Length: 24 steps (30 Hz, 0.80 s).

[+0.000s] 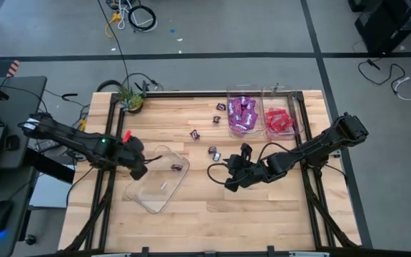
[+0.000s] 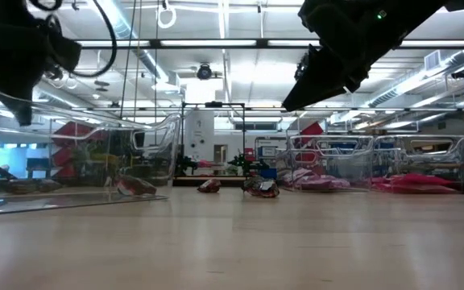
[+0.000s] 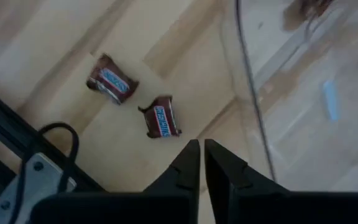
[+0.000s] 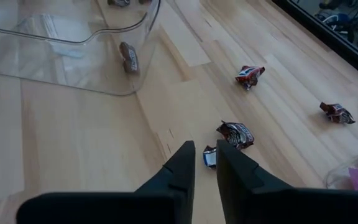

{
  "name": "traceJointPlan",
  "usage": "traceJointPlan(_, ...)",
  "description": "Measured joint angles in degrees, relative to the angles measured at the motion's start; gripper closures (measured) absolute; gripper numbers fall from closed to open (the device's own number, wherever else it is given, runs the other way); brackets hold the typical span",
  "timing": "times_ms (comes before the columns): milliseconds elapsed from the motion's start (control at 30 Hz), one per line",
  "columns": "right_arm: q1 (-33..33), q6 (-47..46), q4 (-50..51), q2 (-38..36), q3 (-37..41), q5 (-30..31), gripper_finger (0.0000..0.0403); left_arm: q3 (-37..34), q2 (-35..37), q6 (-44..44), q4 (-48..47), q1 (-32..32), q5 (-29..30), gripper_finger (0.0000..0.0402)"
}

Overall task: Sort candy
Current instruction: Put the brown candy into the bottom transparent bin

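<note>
The left gripper (image 1: pixel 138 170) is hanging over the near rim of the clear tray (image 1: pixel 143 198), its fingers (image 3: pixel 188 163) pressed nearly together and holding nothing; its wrist view is showing two brown pieces (image 3: pixel 161 117) lying on the wood beyond the tray wall. One brown sweet (image 1: pixel 177 167) is sitting inside that tray. Loose brown candy (image 1: pixel 195 133) is lying scattered across the table's middle. The right gripper (image 1: pixel 235 170) is hovering just beside two of those pieces (image 4: pixel 235 133), fingers narrowly parted and seemingly empty, though a blue scrap between the tips is hard to read. At the far right, purple packets (image 1: pixel 242 114) and red packets (image 1: pixel 279 121) are filling their own trays. The brown sweets look to be the batch in hand; next, the left gripper needs to open and descend squarely over the nearest piece.
</note>
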<state>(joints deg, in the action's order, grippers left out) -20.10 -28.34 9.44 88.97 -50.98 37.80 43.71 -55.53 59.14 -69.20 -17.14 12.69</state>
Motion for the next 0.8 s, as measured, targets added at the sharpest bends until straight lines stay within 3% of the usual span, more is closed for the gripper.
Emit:
traceJointPlan(433, 0.0, 0.0, 0.0, 0.0, 0.0, 0.0, 0.0347, -6.7, -2.1, -4.5, 3.9, 6.7, -0.6, 0.0242)
traceJointPlan(800, 0.0, 0.0, 0.1, 0.0, 0.1, -0.3, 0.0347, -12.7, -2.1, -10.4, 12.2, 17.4, -8.7, 0.0229)
